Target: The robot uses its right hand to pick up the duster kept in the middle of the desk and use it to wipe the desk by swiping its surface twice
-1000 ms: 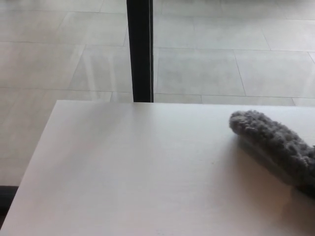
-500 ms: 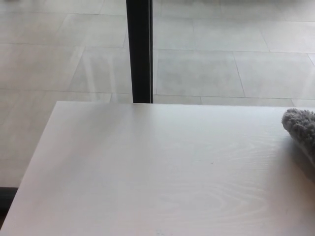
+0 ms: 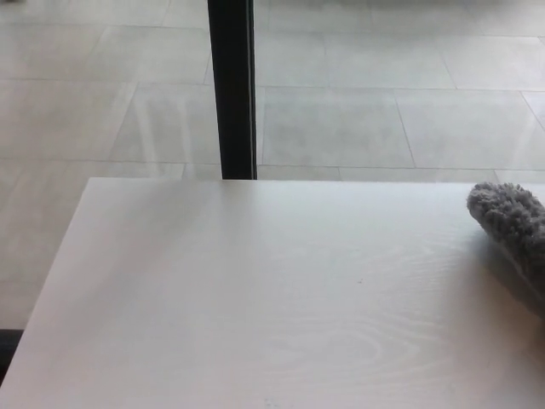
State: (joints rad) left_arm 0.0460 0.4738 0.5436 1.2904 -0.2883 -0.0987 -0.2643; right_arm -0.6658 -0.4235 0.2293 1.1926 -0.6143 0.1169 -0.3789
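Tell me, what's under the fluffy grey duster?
The white desk is under the duster, at the desk's right side. Whether its fluff touches the wood is hidden, and the rest of the duster runs out of the picture.

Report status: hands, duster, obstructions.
Both hands out of view. Fluffy grey duster at right frame edge, over the white wooden desk. Nothing else on the desk.

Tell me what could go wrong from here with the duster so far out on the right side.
The grey duster lies at the picture's right edge, partly cut off, and neither robot hand shows, so the grip cannot be checked. It also sits close to the white desk's far edge, so a swipe drifting outward might run off the desk.
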